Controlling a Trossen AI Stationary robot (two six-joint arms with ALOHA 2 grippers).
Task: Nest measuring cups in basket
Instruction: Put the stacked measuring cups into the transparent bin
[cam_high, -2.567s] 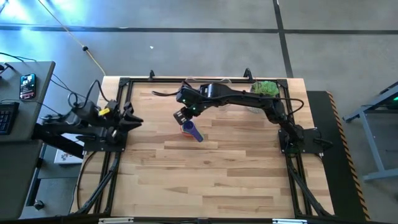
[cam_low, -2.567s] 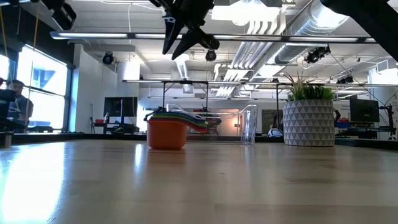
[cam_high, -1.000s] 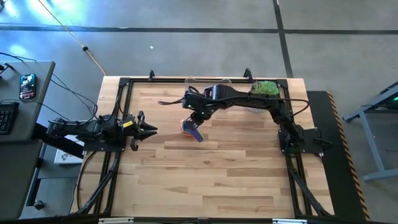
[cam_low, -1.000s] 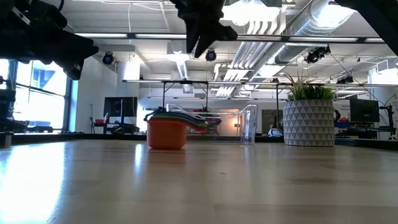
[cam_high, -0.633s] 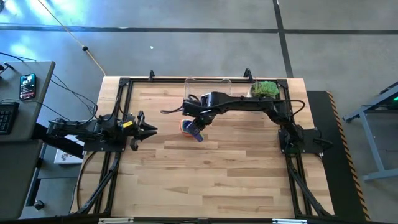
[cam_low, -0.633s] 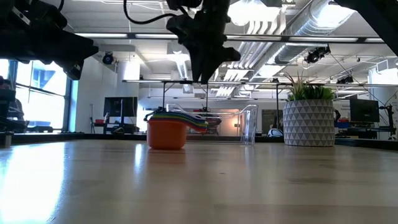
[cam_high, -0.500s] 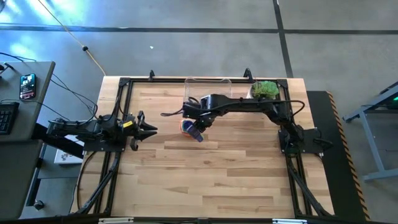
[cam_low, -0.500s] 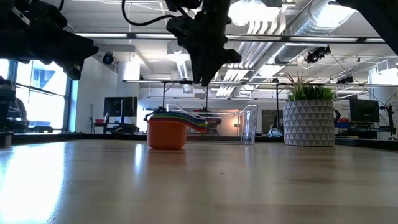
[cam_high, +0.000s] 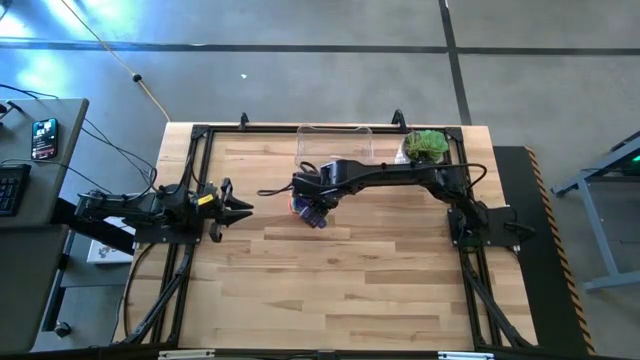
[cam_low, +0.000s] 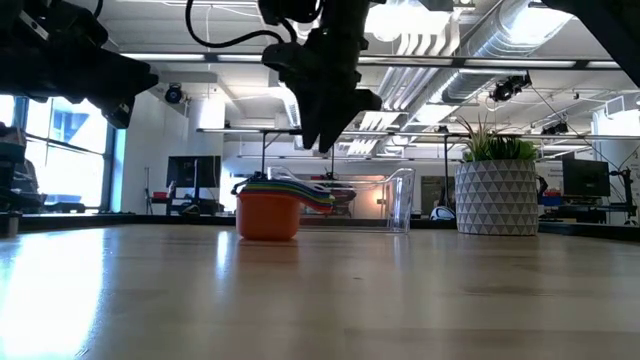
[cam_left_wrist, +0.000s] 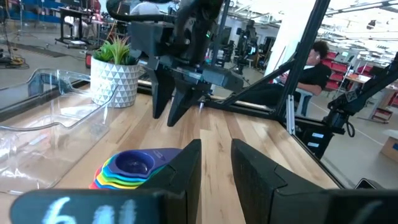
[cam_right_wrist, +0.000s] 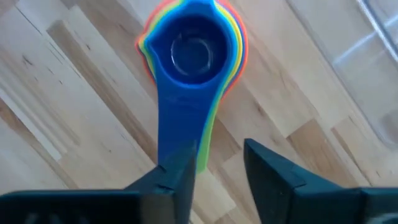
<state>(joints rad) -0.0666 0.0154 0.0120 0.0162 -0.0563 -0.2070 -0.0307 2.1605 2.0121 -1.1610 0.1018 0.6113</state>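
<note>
The little plastic measuring cups (cam_right_wrist: 193, 53) already sit stacked, blue on top, on the wooden table (cam_high: 340, 280). The clear plastic basket (cam_high: 335, 142) waits at one o'clock from them. The right gripper (cam_right_wrist: 217, 165) hangs above the handles, fingers apart, holding nothing. The stack is not in the basket yet.

The wooden table (cam_high: 330, 280) carries nested measuring cups (cam_high: 312, 212), basket (cam_high: 335, 143), potted plant (cam_high: 425, 143).

No readable text, labels, brands, numbers or signs anywhere, blurred pale marks on the left wrist mount illegible
</note>
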